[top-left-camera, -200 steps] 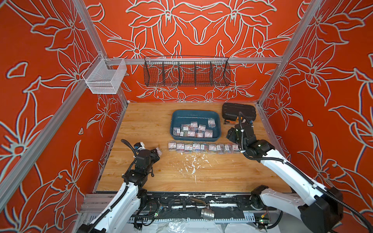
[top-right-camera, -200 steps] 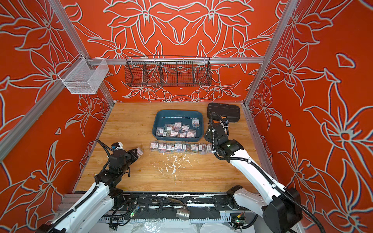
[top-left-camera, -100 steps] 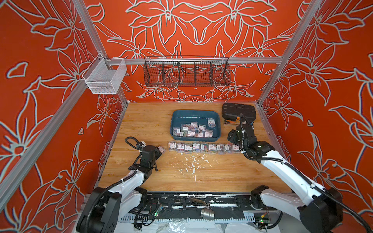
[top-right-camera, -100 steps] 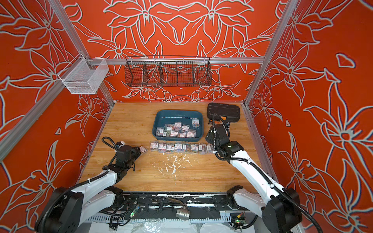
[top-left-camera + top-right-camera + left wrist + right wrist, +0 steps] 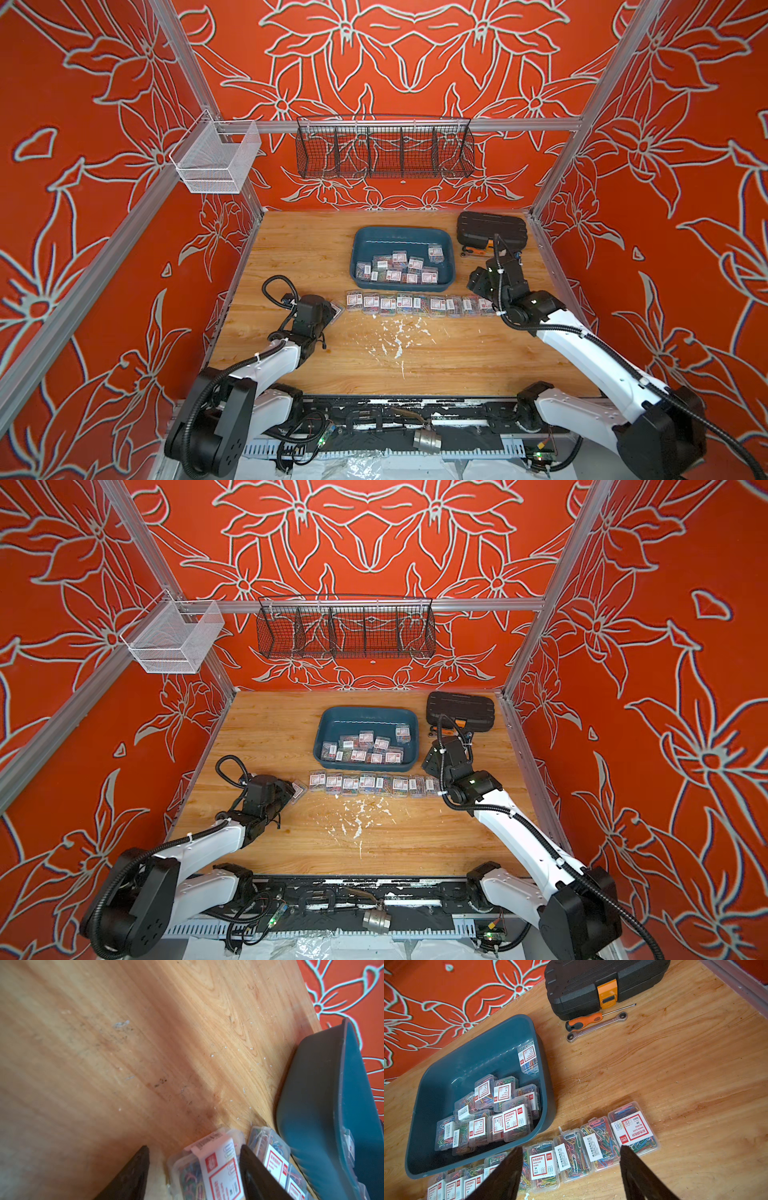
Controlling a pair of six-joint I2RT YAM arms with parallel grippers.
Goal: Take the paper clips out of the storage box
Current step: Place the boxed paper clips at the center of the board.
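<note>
Orange floral walls [image 5: 415, 62], scuffed wooden tabletop [image 5: 299, 257], storage box [image 5: 386, 243]

left wrist: frame edge chops the clear plastic paper-clip box [image 5: 216, 1169] on us | dark teal plastic tray [image 5: 324, 1095] blurry, runs off frame | in a top view we can't read the row's white-and-red labels [image 5: 435, 304]

The desk [image 5: 299, 257] left of the storage box [image 5: 401, 229] lies bare, and so does the wide strip nearer the arms. A row of paper clips [image 5: 419, 304] runs just in front of the box, leaving only a narrow gap between them. On the right, the black case [image 5: 490, 228], a screwdriver [image 5: 584, 1020] and a wrench [image 5: 598, 1027] crowd the far corner.
</note>
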